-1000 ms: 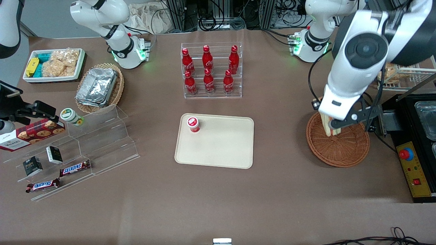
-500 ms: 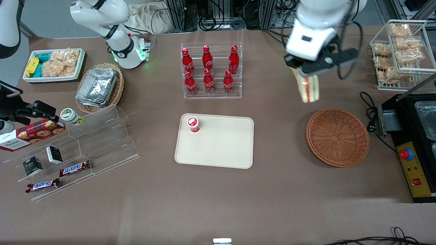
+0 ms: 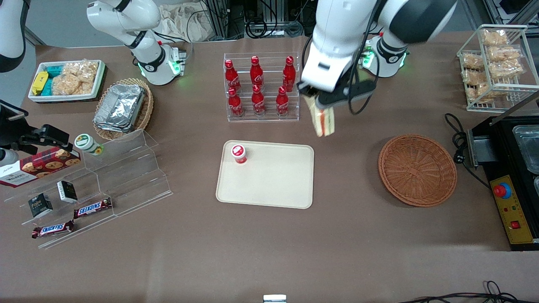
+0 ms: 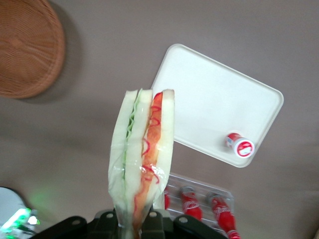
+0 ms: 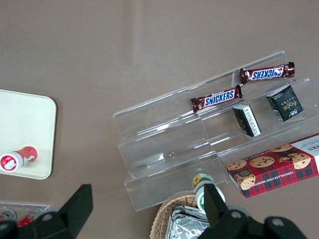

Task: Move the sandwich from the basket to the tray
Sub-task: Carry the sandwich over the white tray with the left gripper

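Gripping the sandwich [image 3: 323, 120] by its upper end, our gripper [image 3: 322, 104] hangs in the air beside the acrylic rack of red cola bottles [image 3: 261, 86], farther from the front camera than the tray [image 3: 273, 189]. We see the wedge dangling downward, its green and orange-red layers [image 4: 142, 159] plain in the wrist view. A small red-capped bottle [image 3: 238, 153] stands on the tray's corner. Toward the working arm's end sits the empty wicker basket [image 3: 417, 168].

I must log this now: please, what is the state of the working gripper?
Left gripper: shut on the sandwich, held in the air between the bottle rack and the tray.
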`<action>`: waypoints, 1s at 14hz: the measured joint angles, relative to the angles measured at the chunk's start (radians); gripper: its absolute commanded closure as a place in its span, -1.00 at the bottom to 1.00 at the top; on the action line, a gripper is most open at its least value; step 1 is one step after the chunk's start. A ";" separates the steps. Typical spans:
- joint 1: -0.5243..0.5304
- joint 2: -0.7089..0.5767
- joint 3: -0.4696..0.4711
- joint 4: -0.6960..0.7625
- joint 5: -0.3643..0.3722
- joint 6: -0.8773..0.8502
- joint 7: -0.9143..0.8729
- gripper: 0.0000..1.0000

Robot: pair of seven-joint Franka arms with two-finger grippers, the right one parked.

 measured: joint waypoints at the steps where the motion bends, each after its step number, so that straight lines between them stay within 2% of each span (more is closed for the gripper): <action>1: -0.010 0.046 0.000 -0.011 0.015 0.039 -0.005 0.97; 5: -0.055 0.275 0.003 -0.036 0.170 0.159 -0.089 0.97; 10: -0.089 0.529 0.007 -0.036 0.319 0.266 -0.132 0.97; 12: -0.117 0.580 0.048 -0.034 0.353 0.313 -0.156 0.97; 14: -0.174 0.596 0.130 -0.033 0.353 0.365 -0.162 0.94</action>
